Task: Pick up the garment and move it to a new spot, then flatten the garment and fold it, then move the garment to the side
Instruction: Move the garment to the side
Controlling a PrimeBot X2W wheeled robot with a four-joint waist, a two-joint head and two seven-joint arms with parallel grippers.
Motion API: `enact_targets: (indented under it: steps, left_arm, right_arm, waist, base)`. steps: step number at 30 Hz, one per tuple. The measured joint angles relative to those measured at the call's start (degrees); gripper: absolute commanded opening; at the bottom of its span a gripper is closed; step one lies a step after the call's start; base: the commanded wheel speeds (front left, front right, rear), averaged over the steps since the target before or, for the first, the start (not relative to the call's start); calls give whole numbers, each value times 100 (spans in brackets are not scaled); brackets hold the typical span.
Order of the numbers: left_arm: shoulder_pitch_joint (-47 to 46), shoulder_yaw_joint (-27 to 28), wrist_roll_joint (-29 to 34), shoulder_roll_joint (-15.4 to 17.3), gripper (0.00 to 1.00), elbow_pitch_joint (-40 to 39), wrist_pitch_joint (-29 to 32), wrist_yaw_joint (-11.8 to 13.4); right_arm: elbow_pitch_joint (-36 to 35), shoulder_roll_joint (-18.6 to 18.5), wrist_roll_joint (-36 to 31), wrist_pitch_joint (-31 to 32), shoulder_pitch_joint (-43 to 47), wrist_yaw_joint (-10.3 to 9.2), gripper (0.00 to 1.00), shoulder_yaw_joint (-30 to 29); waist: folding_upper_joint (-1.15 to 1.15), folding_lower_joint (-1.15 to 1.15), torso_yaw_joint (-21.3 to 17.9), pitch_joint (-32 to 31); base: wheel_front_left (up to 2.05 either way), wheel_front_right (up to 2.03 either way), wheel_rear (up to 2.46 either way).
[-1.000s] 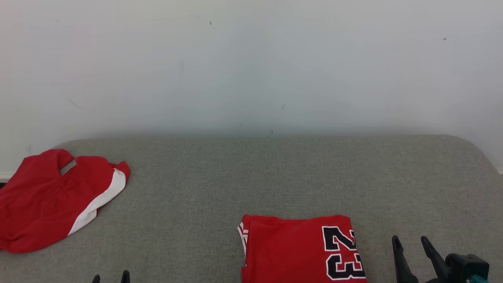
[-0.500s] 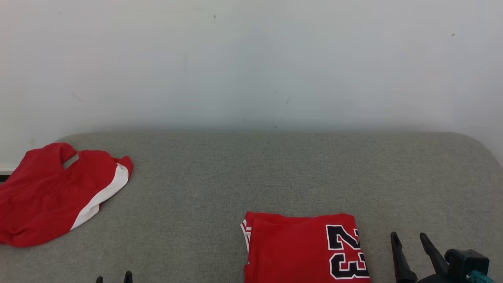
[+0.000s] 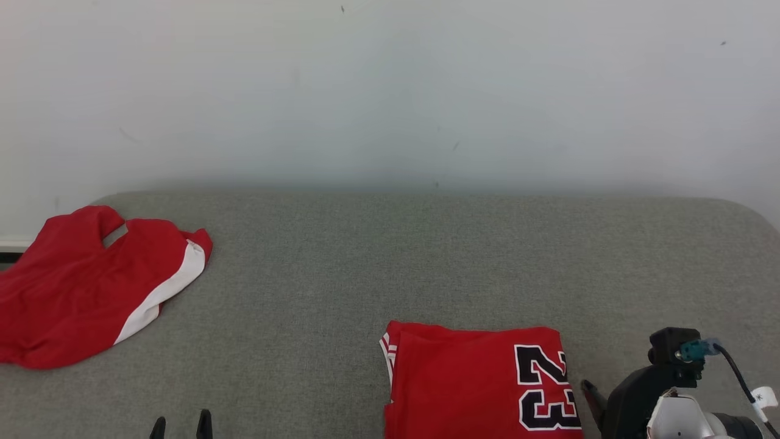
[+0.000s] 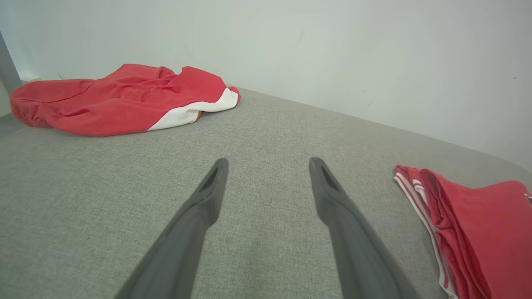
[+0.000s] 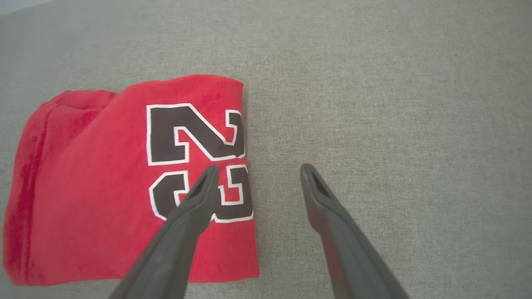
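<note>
Head view: the folded jersey (image 3: 481, 384) lies at the near edge of the grey worktop (image 3: 390, 262), right of centre. It is well apart from the left hand (image 3: 181, 425), and a loose red garment (image 3: 91, 286) sits far left.

Left wrist view: that hand is spread and empty, with the jersey off to its right.

Right wrist view: the right hand (image 5: 257, 170), also spread and empty, hangs over the jersey's numbered edge (clearly the nearer arm), with nothing between them.
</note>
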Motion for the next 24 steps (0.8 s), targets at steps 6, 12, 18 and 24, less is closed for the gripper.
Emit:
enact_targets:
  steps: [6, 12, 18, 24]
  left_arm:
    - [-74, -135, 3, -4, 100, -30, 0, -5]
    - [-98, -135, 13, -18, 100, -51, 0, -5]
    - [-98, -131, 48, -38, 100, -118, 0, -5]
    - [-159, -122, 52, -60, 100, -204, 0, -5]
  right_arm:
    - [289, 1, -319, 339, -211, 0, 100, 3]
    - [746, -1, -371, 299, -262, 0, 100, -83]
    - [1192, -1, -308, 115, -482, 0, 100, -73]
    - [1580, -14, -401, -35, -815, 0, 0, 83]
  waist:
    - [0, 0, 190, 132]
    - [0, 0, 439, 263]
    - [0, 0, 565, 421]
    - [0, 0, 623, 595]
  base:
    - [0, 0, 0]
    - [0, 0, 0]
    - [0, 0, 0]
    - [0, 0, 0]
